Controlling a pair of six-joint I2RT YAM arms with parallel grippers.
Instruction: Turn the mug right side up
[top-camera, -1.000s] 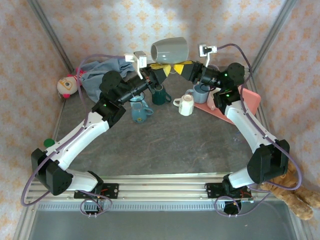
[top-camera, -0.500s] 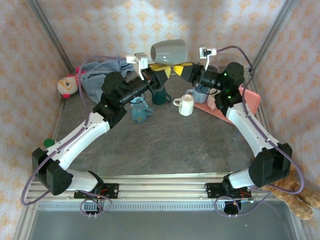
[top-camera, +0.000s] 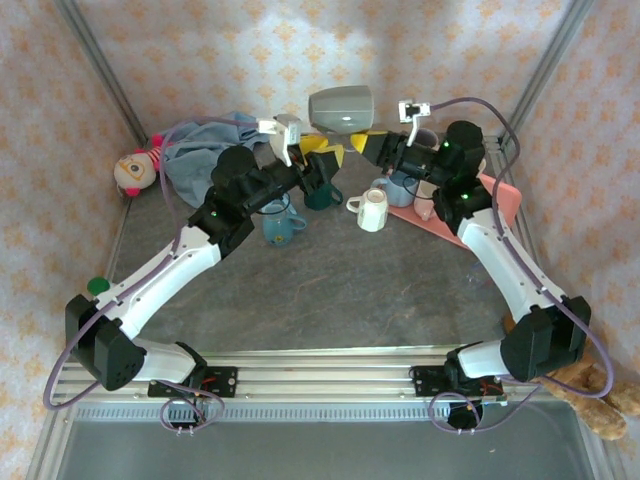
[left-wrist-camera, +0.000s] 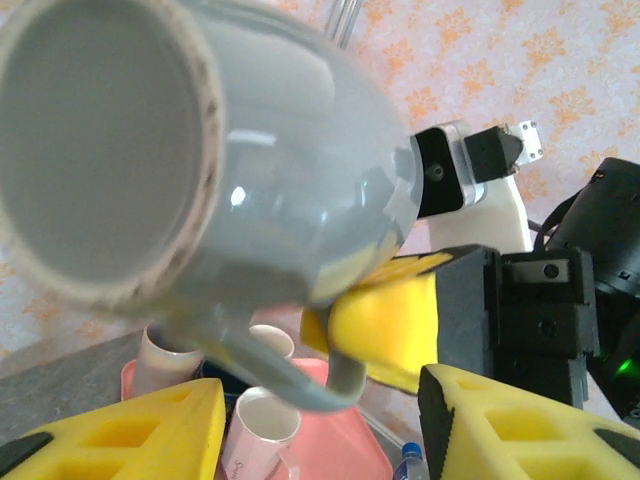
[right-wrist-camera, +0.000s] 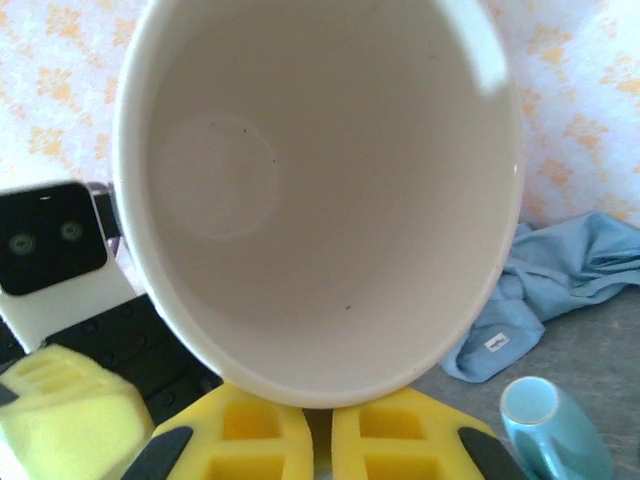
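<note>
The grey mug (top-camera: 340, 106) hangs in the air on its side at the back of the table, base to the left and mouth to the right. In the left wrist view I see its base ring and its handle (left-wrist-camera: 310, 385) hanging down. The right wrist view looks into its pale inside (right-wrist-camera: 320, 180). My right gripper (top-camera: 365, 143) is shut just under the rim (right-wrist-camera: 322, 440), at the mouth end. My left gripper (top-camera: 320, 155) is open (left-wrist-camera: 320, 430) below the mug, with the handle above its gap.
Below the grippers stand a blue mug (top-camera: 280, 222), a dark green mug (top-camera: 320, 190), a white mug (top-camera: 371, 209) and a blue-grey mug (top-camera: 400, 187). A pink tray (top-camera: 490, 205) lies at the right, with a blue cloth (top-camera: 200, 145) and a doll (top-camera: 133, 172) at the back left.
The mug has come down a little with my right gripper and turned slightly. The right arm has moved down a little. My left gripper sits slightly lower under it.
</note>
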